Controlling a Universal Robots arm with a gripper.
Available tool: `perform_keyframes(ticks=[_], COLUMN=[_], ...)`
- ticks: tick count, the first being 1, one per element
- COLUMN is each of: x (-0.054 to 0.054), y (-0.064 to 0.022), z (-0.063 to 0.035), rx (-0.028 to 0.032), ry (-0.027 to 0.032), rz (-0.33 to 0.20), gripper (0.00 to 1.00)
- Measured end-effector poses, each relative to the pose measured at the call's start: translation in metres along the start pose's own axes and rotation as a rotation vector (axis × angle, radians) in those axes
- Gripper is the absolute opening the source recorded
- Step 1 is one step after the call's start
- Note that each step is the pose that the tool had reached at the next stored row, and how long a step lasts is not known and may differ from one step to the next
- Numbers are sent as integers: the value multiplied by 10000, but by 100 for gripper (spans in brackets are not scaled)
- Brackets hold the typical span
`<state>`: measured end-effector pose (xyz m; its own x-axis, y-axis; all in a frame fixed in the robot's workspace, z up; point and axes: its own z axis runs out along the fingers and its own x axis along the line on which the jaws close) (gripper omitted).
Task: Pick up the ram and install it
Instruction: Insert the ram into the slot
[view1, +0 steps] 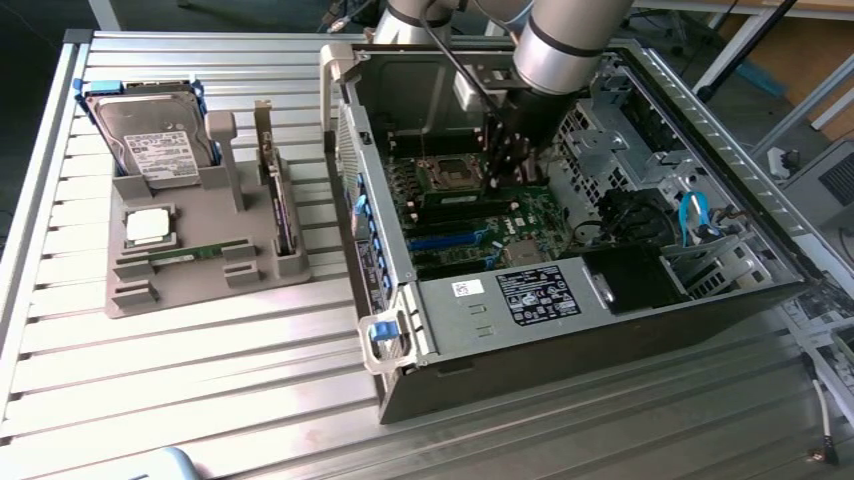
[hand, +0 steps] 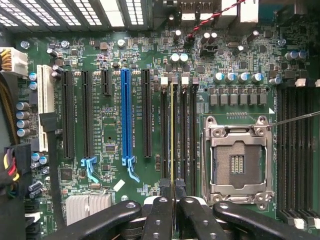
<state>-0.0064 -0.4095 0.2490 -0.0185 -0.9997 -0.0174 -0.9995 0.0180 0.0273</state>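
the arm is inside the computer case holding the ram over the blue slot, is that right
Not quite: the gripper is inside the computer case holding the ram, but over the narrow black slots beside the processor socket, not the blue slot. The wrist view shows it.

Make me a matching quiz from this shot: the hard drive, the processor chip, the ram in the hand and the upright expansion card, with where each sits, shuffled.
Things:
1 hard drive
2 processor chip
3 ram in the hand
4 expansion card

Places:
A at the memory slots inside the computer case
B in a blue-edged frame on the grey holder
C standing on edge at the holder's side nearest the case
D lying flat on the holder, next to the hard drive

Pairs: 1-B, 2-D, 3-A, 4-C
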Motion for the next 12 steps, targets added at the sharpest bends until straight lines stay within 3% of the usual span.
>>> perform_keyframes(ticks=[12], x=[11], y=[0], z=[13], rx=[0], ry=[0], rz=[0], gripper=[12])
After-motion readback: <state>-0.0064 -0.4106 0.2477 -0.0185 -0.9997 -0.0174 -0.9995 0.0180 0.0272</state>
